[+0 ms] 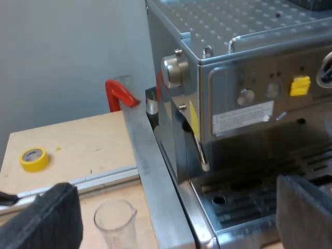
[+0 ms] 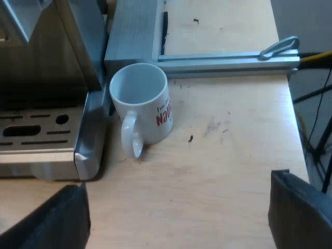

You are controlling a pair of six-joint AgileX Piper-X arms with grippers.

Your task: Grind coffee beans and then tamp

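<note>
The espresso machine (image 1: 244,104) stands close ahead of my left gripper (image 1: 176,218), whose black fingers (image 1: 49,220) stand wide apart, open and holding nothing. A clear measuring glass (image 1: 115,222) stands on the wooden table between those fingers, beside the machine's drip tray (image 1: 244,205). My right gripper (image 2: 179,220) is open too, hovering over bare table. A white mug (image 2: 142,106) with red lettering stands upright and empty beside the machine's drip tray corner (image 2: 85,150), its handle toward my right gripper.
An aluminium rail (image 1: 150,171) runs along the machine's side, with a red clamp (image 1: 120,93) at its far end. A yellow tape roll (image 1: 34,158) lies on the table. Another rail with a metal lever (image 2: 280,46) crosses behind the mug; the table edge (image 2: 296,135) drops off nearby.
</note>
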